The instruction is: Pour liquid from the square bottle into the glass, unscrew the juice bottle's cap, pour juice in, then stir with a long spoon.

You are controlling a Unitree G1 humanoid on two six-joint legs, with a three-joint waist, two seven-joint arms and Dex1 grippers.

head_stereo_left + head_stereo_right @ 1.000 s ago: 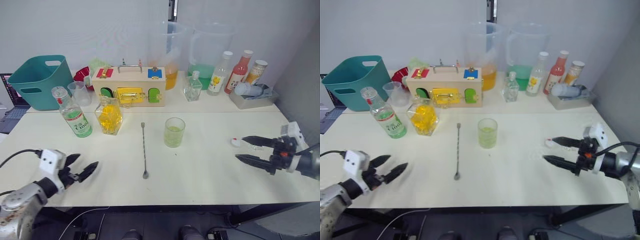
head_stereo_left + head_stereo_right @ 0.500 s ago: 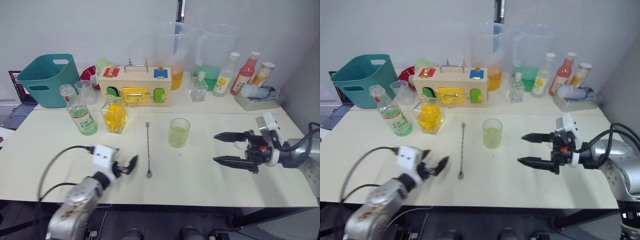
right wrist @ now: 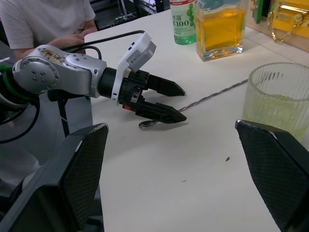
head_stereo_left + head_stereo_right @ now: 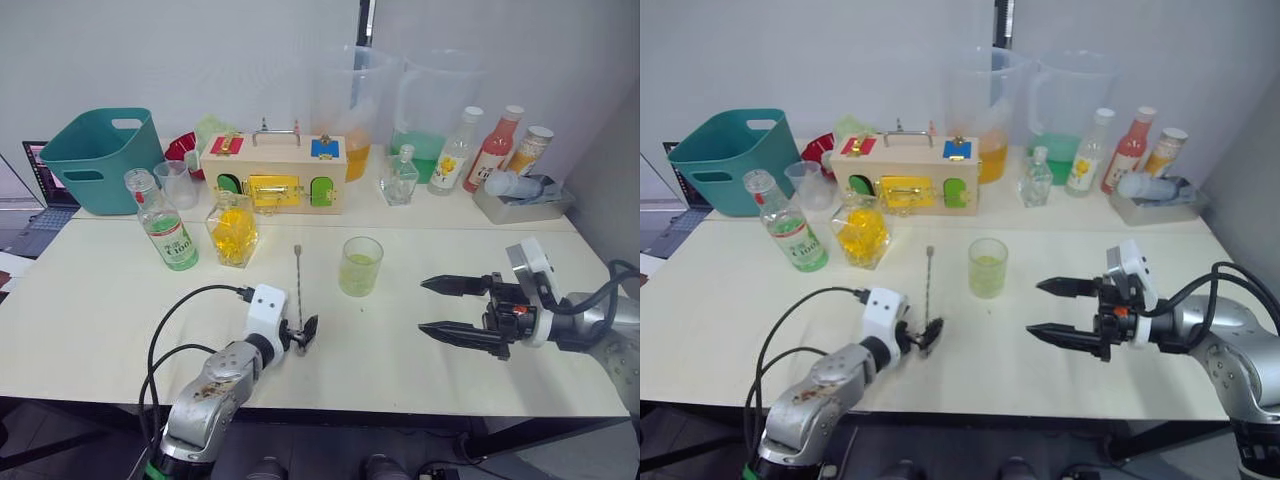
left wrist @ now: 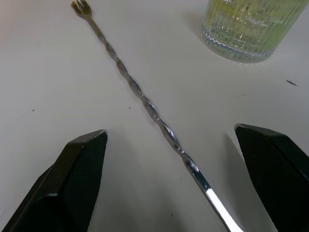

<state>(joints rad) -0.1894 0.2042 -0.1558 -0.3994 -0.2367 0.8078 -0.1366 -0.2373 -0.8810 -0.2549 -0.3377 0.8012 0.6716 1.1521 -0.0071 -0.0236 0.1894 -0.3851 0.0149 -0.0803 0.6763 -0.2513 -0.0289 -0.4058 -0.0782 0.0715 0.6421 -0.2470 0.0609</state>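
Observation:
The long spoon [image 4: 297, 295] lies flat on the table, its bowl toward the front edge. My left gripper [image 4: 303, 335] is open low over that bowl end, one finger on each side of the twisted stem [image 5: 145, 104]. The glass [image 4: 360, 266] stands just right of the spoon with pale green liquid in it. Left of the spoon stands the square bottle [image 4: 231, 230] of yellow liquid, and beyond it the uncapped juice bottle [image 4: 165, 225]. My right gripper [image 4: 421, 305] hangs open and empty to the right of the glass. The cap is out of view.
A teal basket [image 4: 95, 160], a measuring cup [image 4: 178, 183], a wooden latch box [image 4: 275, 175], two big pitchers [image 4: 340, 110], several bottles [image 4: 455, 150] and a grey tray [image 4: 520, 205] line the back. A person in a white shirt [image 3: 48, 19] stands off the table's left end.
My left gripper has swung in from the front left corner to the spoon's bowl end. My right gripper has come left, away from the right edge. The camera has also shifted.

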